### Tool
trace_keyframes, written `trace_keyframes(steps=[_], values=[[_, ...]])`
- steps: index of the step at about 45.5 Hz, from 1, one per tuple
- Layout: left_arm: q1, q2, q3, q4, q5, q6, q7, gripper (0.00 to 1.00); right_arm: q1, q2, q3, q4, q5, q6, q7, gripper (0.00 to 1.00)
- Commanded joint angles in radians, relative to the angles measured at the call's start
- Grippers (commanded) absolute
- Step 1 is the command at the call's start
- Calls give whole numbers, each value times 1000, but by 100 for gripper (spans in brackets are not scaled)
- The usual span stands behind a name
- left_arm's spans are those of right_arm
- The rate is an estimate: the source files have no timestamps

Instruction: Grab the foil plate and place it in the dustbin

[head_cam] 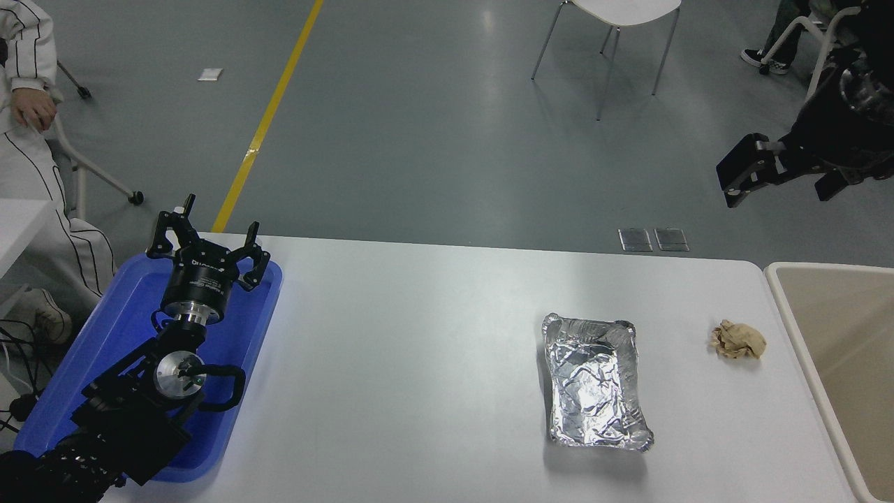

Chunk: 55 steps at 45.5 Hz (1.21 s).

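The foil plate (594, 381), a shiny crinkled rectangular tray, lies flat on the white table (419, 349), right of centre and near the front edge. The dustbin (789, 307) with its off-white rim and beige inside stands against the table's right end, partly cut off by the picture edge. My right gripper (742, 173) hangs high at the upper right, beyond the table's far edge and well away from the plate, its fingers apart and holding nothing. My left gripper (209, 234) is parked open over the blue tray at the lower left.
A crumpled tan paper ball (738, 340) lies between the foil plate and the dustbin. A blue plastic tray (251, 328) sits at the table's left end. A person in white (28, 105) sits at the upper left; a white chair (621, 14) stands on the floor behind.
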Motion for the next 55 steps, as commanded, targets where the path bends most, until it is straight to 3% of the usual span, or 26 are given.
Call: trace_keyframes(steps=[1,55], values=[[0,0,0,0,1,1,0,100,-1,0,3,0,0,0,0,100],[0,0,0,0,0,1,-2,100,-17,3,17,2,1,0,0,100]])
